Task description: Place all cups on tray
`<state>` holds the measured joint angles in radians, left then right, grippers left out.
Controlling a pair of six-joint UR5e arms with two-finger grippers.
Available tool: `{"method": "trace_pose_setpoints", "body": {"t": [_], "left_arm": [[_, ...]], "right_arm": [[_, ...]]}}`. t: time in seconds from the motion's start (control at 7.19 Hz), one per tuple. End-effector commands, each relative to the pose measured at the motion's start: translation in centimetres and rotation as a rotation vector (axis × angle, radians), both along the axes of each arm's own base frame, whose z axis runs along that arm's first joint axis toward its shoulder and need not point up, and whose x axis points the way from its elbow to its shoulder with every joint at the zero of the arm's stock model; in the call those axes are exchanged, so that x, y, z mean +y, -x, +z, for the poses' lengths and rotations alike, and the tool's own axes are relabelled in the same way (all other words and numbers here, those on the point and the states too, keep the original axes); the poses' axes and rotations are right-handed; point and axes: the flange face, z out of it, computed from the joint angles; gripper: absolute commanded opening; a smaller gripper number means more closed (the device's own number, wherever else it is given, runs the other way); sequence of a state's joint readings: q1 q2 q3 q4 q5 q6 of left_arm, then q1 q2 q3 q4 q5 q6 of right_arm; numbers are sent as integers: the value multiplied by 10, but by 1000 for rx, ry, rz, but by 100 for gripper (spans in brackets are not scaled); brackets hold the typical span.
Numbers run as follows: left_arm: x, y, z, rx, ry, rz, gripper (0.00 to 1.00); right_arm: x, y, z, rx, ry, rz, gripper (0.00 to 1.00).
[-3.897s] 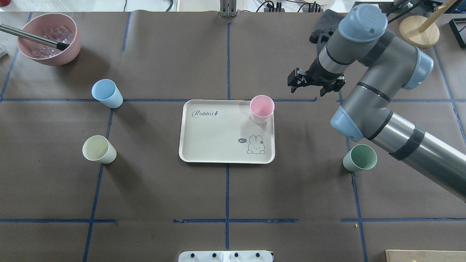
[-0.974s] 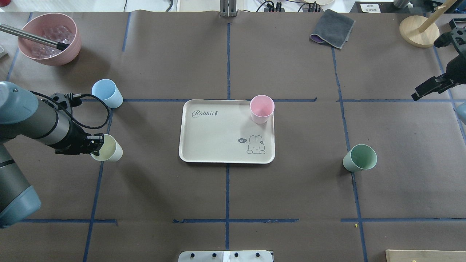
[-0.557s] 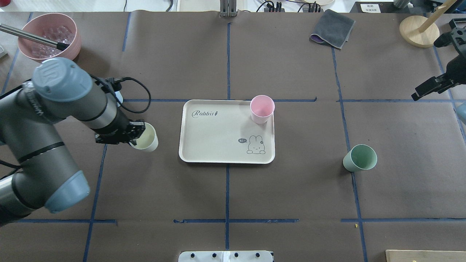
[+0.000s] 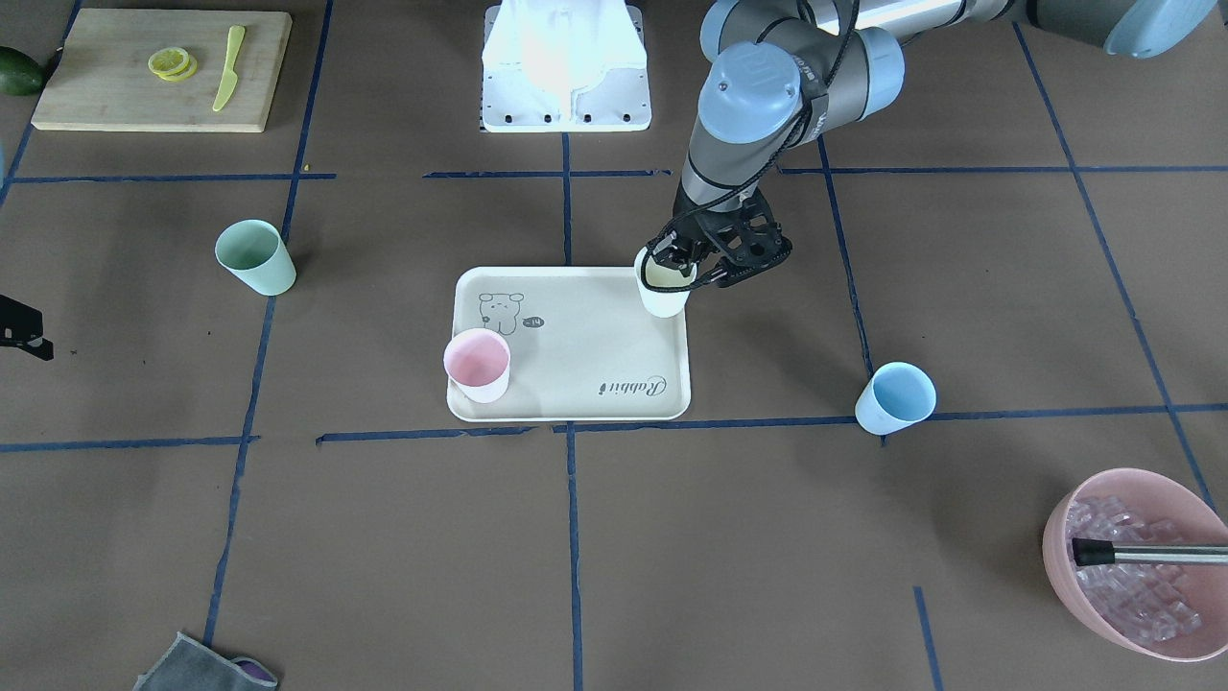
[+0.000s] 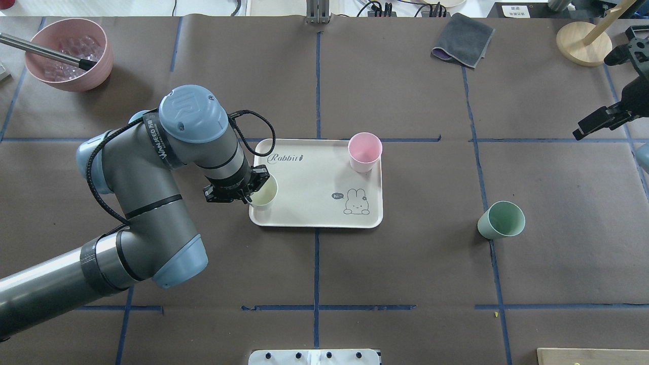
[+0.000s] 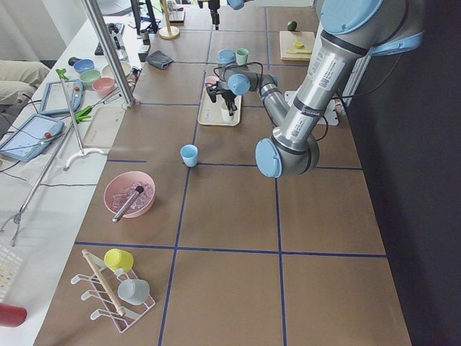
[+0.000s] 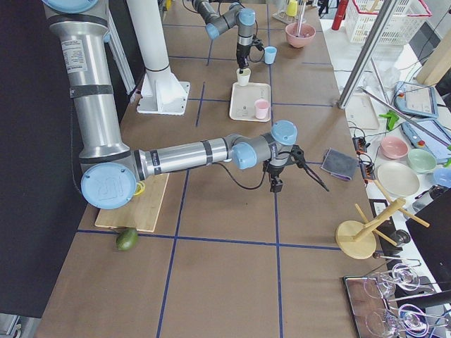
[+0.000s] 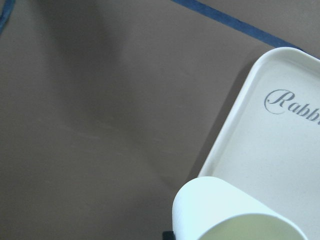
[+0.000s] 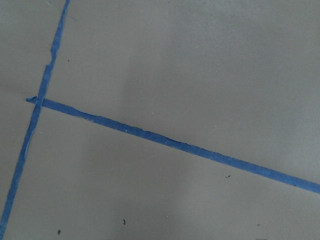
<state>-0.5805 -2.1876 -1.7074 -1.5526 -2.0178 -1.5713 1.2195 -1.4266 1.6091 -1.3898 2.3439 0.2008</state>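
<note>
Overhead exterior: the left arm reaches to the tray (image 5: 309, 203) from its left side; only the tip of the right arm shows, far to the tray's right.
Bowl (image 5: 68, 53): pink, holding clear cubes, on the counter (image 5: 405, 263) well beyond the tray's far-left corner.
Blue cup (image 4: 895, 398): upright on the counter, off the tray's far-left corner and apart from it; the left arm hides it from overhead.
Left pincer (image 5: 252, 190): points down at the tray's left edge, clamped on the rim of the cream cup, one finger inside the rim and one outside.
Cream cup (image 5: 263, 191): upright in the left pincer, over the tray's near-left corner just inside the rim; I cannot tell whether its base touches the tray.
Pink cup (image 5: 364, 152): upright on the tray, in its far-right corner, with nothing touching it.
Cloth (image 5: 464, 39): grey, folded, on the counter well beyond the tray's far-right corner.
Green cup (image 5: 502, 219): upright on the counter, well to the right of the tray.
Right pincer (image 5: 588, 126): far right of the tray, over bare counter; its jaws stand wide open.
</note>
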Motion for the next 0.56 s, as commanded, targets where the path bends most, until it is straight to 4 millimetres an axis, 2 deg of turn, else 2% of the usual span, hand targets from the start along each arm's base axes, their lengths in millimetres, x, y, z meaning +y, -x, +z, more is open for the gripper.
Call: {"method": "trace_pose_setpoints", "body": {"t": [0.0, 0.14, 0.28, 0.42], "left_arm": [[9, -19, 1, 18, -10, 22, 3], [10, -19, 1, 18, -9, 23, 28], [12, -20, 1, 18, -9, 26, 66], [14, -15, -1, 25, -17, 24, 96]], "right_arm": [[0, 0, -4, -3, 2, 8, 99], [2, -1, -5, -4, 6, 14, 99], [2, -1, -7, -5, 10, 22, 99], [5, -2, -13, -10, 3, 26, 99]]}}
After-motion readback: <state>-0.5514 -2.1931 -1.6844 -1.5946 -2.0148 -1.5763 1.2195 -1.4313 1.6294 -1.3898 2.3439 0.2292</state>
